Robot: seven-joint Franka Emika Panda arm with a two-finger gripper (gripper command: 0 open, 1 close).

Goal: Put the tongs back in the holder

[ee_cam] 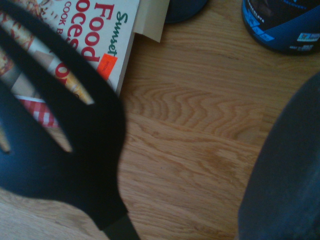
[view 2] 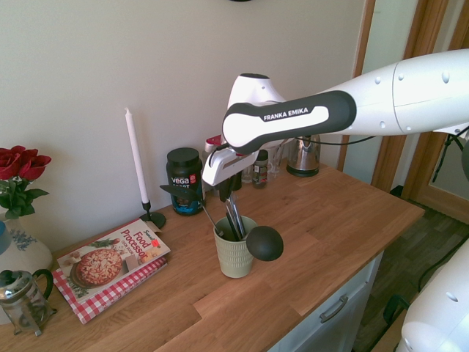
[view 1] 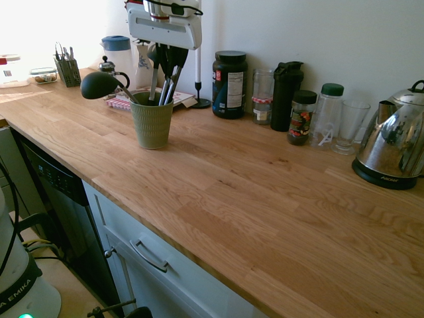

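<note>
The wooden counter (view 1: 265, 212) fills the lower right of the first exterior view, with a drawer handle (view 1: 148, 256) on the pale cabinet front below its near edge. In the upper left of that frame stands the sage-green ribbed holder (view 1: 152, 120), upright on the counter. The tongs (view 1: 169, 78) stand in it, silver shafts down inside the rim and black handle ends up, beside a slotted black spatula (view 2: 182, 193) and a black round-headed ladle (view 1: 99, 85) that leans out over the rim to the left. Directly above the holder, at the top edge of the frame, hangs the gripper (view 1: 171, 56), its fingers at the tongs' black handle ends; whether they clench the handles or stand released I cannot tell. In the second exterior view the holder sits at centre frame, a cookbook (view 2: 110, 260) on a red checked cloth to its left and a white candle (view 2: 136, 158) behind that. Further back along the wall in the first exterior view stand a dark tub (view 1: 229, 85), jars, a glass (view 1: 349, 126) and, at the right edge, a chrome kettle (view 1: 392, 146).
</note>
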